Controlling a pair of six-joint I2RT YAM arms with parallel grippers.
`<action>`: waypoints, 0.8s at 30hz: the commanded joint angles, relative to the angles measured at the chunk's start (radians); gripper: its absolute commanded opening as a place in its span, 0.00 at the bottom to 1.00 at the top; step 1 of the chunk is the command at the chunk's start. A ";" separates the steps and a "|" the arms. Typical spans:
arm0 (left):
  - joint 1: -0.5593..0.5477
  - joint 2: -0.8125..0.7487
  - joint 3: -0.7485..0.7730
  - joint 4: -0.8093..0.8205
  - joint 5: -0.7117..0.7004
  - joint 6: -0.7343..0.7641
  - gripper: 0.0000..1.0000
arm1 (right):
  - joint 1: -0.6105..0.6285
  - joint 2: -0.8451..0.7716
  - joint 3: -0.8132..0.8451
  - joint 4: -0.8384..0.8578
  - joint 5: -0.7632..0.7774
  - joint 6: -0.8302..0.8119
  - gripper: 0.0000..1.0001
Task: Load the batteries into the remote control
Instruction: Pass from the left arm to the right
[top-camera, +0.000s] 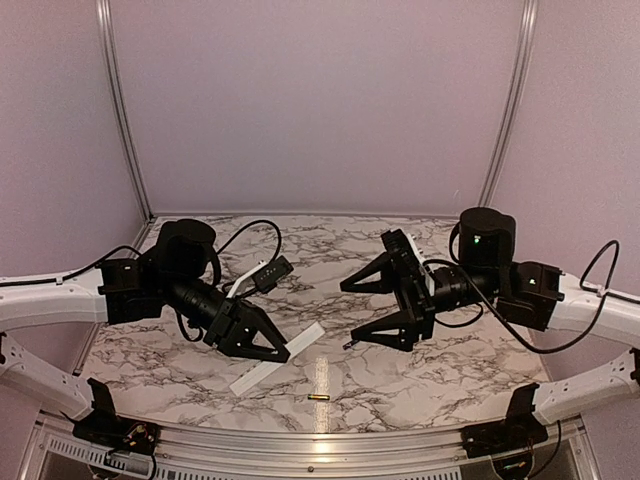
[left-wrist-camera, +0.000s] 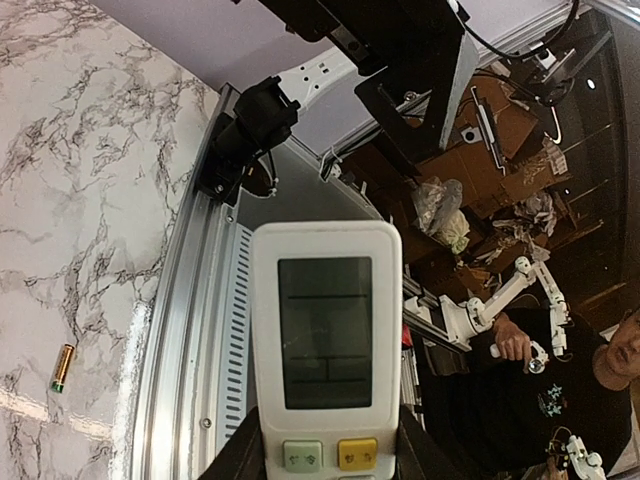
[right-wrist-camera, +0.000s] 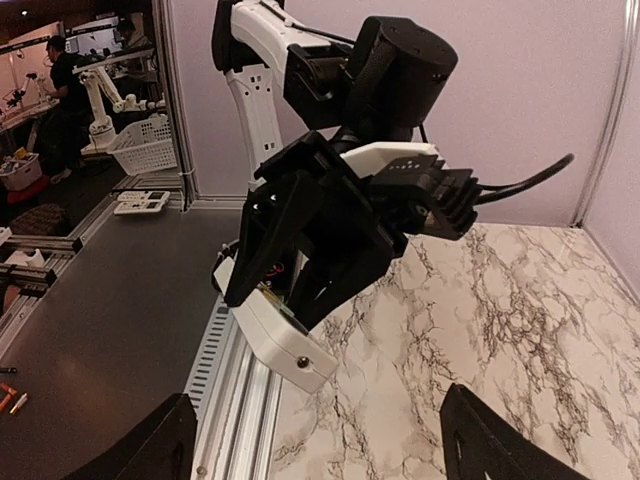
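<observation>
One golden battery (top-camera: 319, 397) lies loose on the table (top-camera: 450, 360), nearest the edge, just beneath and slightly inward of the left gripper (top-camera: 270, 352). That gripper is clamped on the single remote control (top-camera: 285, 360), held off the surface with its display facing the wrist. Farther in, the right gripper (top-camera: 348, 314) hangs spread wide, apparently empty. The dark battery is just visible by the tip of its lower finger. Loading seems not yet begun; next, the right gripper must take hold of the remote control.

Dim even light, glare on table (top-camera: 322, 372)
</observation>
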 joint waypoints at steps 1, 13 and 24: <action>-0.032 0.032 0.032 0.021 0.085 -0.009 0.32 | 0.107 0.028 0.076 -0.106 0.082 -0.132 0.81; -0.106 0.103 0.046 0.019 0.149 -0.001 0.31 | 0.271 0.115 0.158 -0.221 0.201 -0.250 0.65; -0.106 0.127 0.049 0.036 0.181 0.001 0.28 | 0.340 0.167 0.183 -0.268 0.253 -0.287 0.51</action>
